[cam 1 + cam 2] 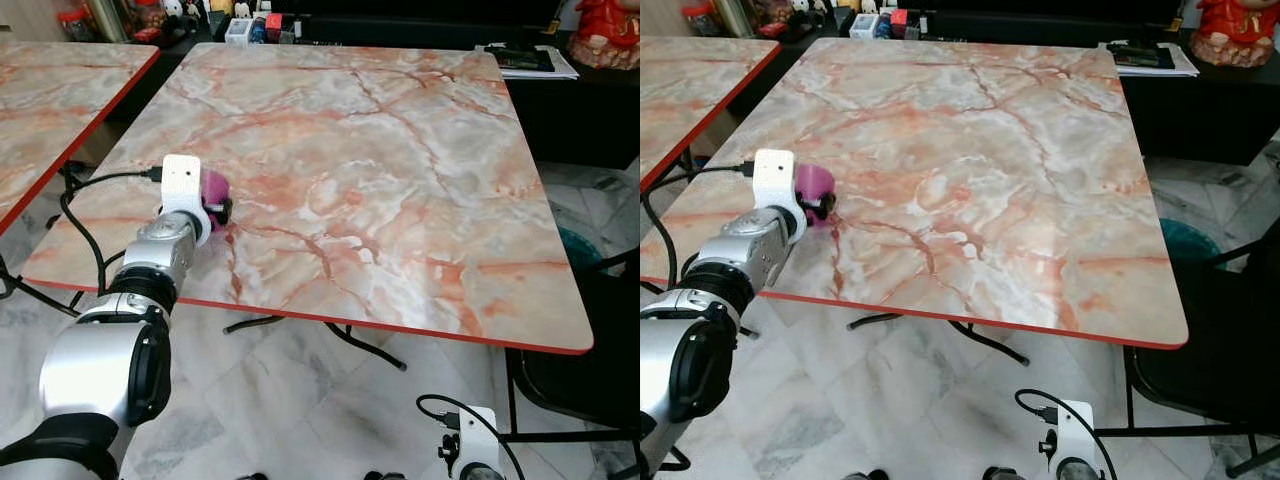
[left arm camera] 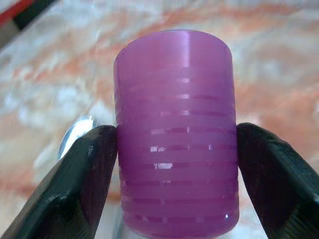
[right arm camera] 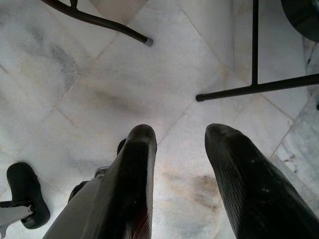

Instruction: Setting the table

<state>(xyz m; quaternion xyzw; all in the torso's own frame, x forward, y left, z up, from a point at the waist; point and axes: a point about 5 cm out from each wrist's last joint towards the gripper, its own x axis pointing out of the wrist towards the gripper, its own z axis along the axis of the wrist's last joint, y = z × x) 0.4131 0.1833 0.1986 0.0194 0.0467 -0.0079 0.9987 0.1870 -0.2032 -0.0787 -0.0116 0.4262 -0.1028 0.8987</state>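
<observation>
Currently, the left gripper (image 2: 174,164) is clamped on a purple ribbed cup (image 2: 175,134), one black finger (image 2: 82,184) pressed against each side of it. The cup (image 1: 214,187) is held upright above the marble-patterned table (image 1: 380,180), near the table's front left corner, just ahead of the white wrist camera housing (image 1: 181,183). The right gripper (image 3: 182,184) hangs low beside the table, pointing at the pale tiled floor (image 3: 149,79); its two fingers stand apart with nothing between them. Black table legs (image 3: 249,88) cross the floor beneath.
</observation>
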